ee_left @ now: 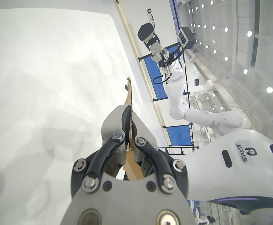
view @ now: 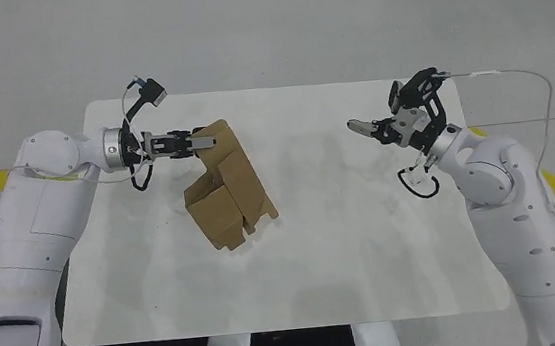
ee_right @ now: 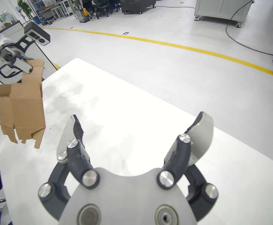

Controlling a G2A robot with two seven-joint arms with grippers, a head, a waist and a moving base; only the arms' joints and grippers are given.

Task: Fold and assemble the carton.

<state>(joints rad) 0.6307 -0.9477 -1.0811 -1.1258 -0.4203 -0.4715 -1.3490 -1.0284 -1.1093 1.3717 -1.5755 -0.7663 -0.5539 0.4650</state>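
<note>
- Left arm (view: pixel 50 160): glossy white rounded shells; silver wrist ring; black cable (view: pixel 139 178) looped at the wrist.
- Right arm (view: pixel 504 176): same white shells; black cable loop (view: pixel 417 182) at the wrist; thin pale lead (view: pixel 509 72) arcing off.
- Left gripper (ee_left: pixel 129 121): grey metal palm plate, black link bars, round silver screws (ee_left: pixel 90 182), pale grey fingers (ee_left: pixel 111 123), black ribbed pads (ee_left: pixel 126 117).
- Right gripper (ee_right: pixel 138 125): same build.
- Camera (view: pixel 149 89): black box on a black bracket, one per wrist.
- Torso (ee_left: pixel 230 162): white; black oval slot, dark logo, violet strip.

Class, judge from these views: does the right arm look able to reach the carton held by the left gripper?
Probably yes: bare table lies between the open right gripper and the carton; the left gripper holds its far flap.
</note>
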